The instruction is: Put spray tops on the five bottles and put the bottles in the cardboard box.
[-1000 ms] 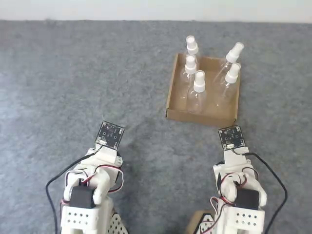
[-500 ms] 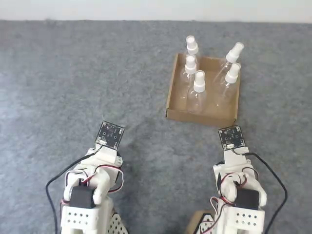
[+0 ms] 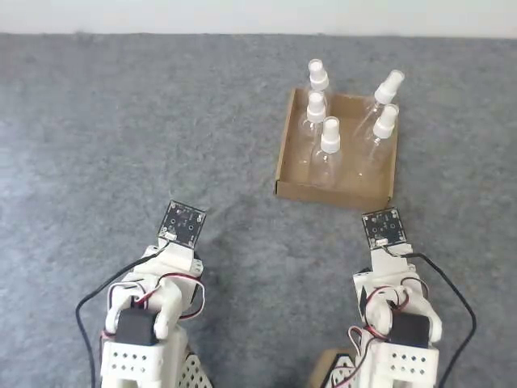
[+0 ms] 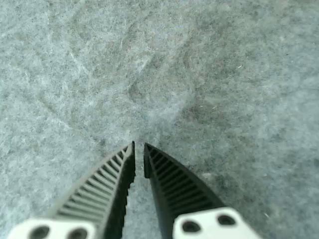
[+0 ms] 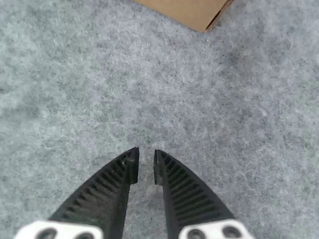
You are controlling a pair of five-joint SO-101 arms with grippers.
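Count from above: five clear plastic bottles [image 3: 326, 166] and five white spray tops [image 3: 330, 135], one on each. They all stand in the one shallow brown cardboard box [image 3: 331, 194] on the grey felt tabletop [image 3: 121, 121]. The bottle bodies are see-through and pretty hard to make out against the cardboard. I honestly can't tell how close the two back ones sit to the far rim. My right wrist view cuts the box off to a single corner. My left pincer [image 4: 139, 145] is pressed nearly together, pinching nothing, over bare felt well apart from the box. My right pincer [image 5: 145, 151] is the same, just a sliver of gap, near that box corner.
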